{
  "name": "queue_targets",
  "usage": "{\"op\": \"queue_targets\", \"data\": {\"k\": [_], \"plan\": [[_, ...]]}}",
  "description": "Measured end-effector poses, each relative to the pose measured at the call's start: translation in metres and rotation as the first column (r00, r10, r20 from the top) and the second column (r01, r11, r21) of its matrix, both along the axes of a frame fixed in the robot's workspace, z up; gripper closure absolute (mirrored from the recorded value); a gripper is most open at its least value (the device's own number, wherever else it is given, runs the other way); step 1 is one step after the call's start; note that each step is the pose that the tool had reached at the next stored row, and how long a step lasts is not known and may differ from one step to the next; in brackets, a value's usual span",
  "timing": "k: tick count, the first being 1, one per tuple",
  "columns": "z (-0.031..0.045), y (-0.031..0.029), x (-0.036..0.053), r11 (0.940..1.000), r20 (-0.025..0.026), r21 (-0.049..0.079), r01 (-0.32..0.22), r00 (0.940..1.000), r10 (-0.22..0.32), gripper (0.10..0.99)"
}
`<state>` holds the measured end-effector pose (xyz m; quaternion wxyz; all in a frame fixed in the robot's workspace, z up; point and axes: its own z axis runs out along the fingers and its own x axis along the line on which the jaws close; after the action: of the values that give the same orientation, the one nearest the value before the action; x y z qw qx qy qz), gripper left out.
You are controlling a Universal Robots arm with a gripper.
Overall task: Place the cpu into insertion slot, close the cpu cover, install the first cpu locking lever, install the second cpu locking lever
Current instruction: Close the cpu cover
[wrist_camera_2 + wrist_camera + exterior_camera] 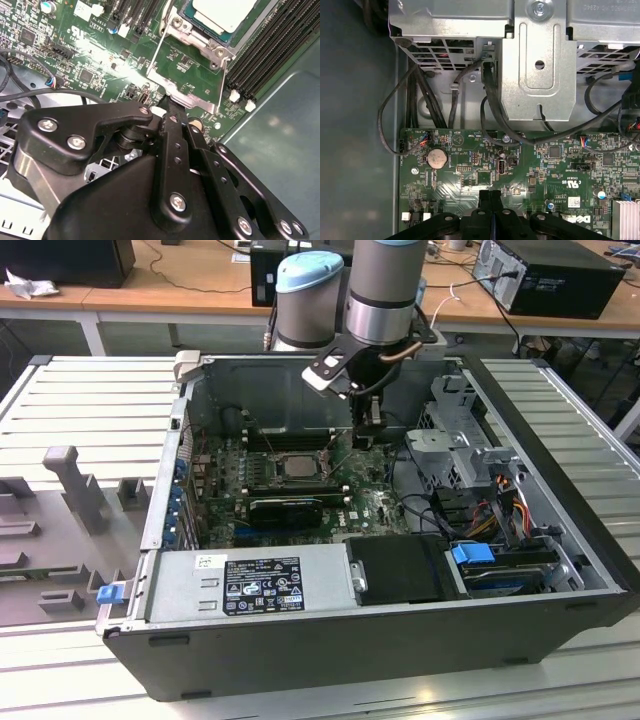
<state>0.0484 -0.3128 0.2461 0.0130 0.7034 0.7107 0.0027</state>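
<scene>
Case (565, 540) lies open; on its green board (100, 47) the socket (186, 34) already holds the chip (225, 12). Cover (187, 96) stands raised, free edge at the gripper (170, 107), whose fingers are together, empty. Best push that edge centrally and slowly, so it swings flat.

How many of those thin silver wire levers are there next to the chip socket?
2: one wire lever runs along one side of the silvery socket frame, the other along the opposite side. None looks hidden.
</scene>
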Motion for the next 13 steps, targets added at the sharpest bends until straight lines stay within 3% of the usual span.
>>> {"op": "queue_targets", "data": {"k": [13], "plan": [[0.0000,0.0000,-0.0037,1.0000,0.0000,0.000,0.000,1.0000,0.000,0.980]]}}
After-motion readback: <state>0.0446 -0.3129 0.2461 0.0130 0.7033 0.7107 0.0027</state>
